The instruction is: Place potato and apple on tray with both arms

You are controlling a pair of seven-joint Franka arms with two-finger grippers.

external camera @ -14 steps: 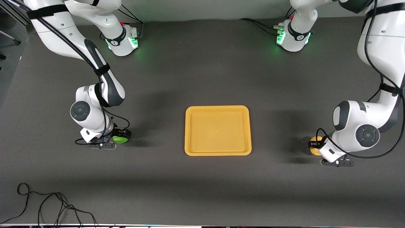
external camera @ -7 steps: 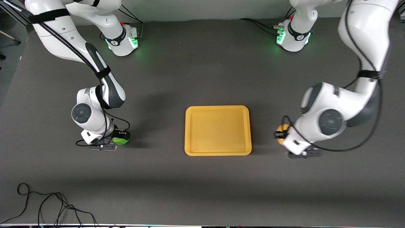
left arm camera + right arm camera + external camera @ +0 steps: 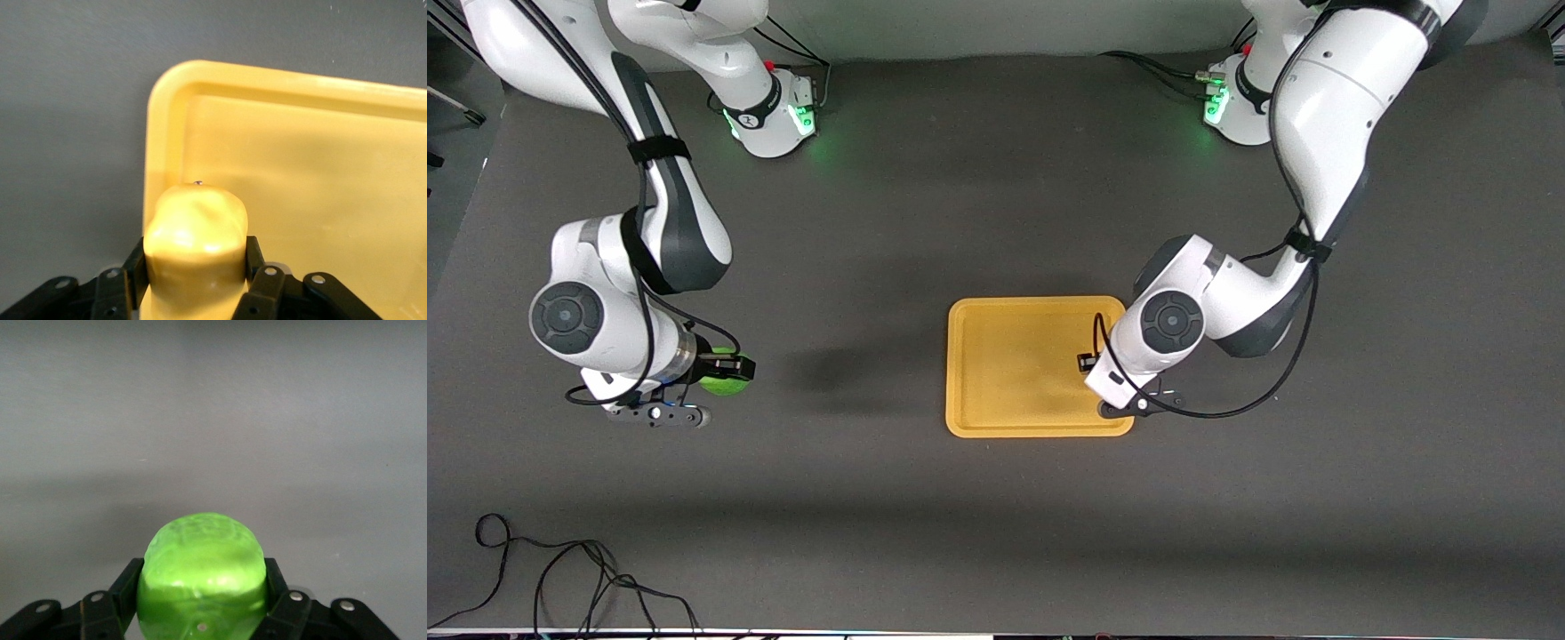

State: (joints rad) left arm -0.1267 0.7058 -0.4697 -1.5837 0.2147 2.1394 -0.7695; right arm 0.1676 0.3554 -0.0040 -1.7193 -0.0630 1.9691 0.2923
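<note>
Left wrist view: left gripper (image 3: 193, 293) grasping potato (image 3: 195, 247) over tray (image 3: 307, 173) edge; right gripper (image 3: 727, 366) grasping apple (image 3: 720, 380), well apart from tray.

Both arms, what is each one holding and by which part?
The left tool clamps the potato across its sides, over the tray. The right tool clamps the apple across its sides.

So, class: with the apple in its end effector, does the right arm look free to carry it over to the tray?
Probably yes. The right end effector holds the apple over bare table, nothing between it and the tray. The left end effector, holding the potato, occupies only the tray's end toward the left arm.
</note>
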